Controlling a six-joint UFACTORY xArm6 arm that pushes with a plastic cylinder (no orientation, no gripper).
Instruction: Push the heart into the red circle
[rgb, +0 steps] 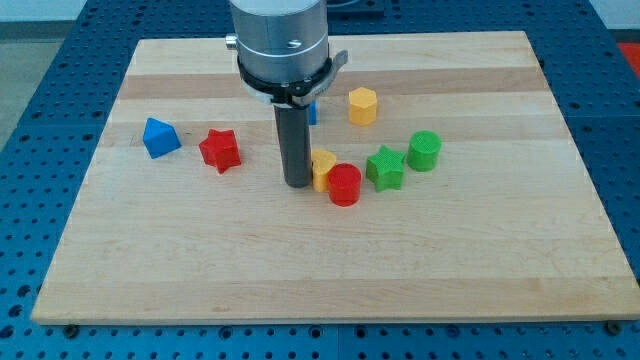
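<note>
The yellow heart (323, 168) lies near the board's middle, partly hidden by my rod. It touches the red circle (345, 185), a short cylinder just to its lower right. My tip (297, 183) rests on the board right against the heart's left side.
A green star (386, 167) sits just right of the red circle, with a green cylinder (424, 151) beyond it. A yellow hexagon (363, 105) lies above. A red star (220, 150) and a blue block (160, 137) lie at left. A second blue block (312, 111) peeks from behind the rod. The wooden board (330, 270) ends near all view edges.
</note>
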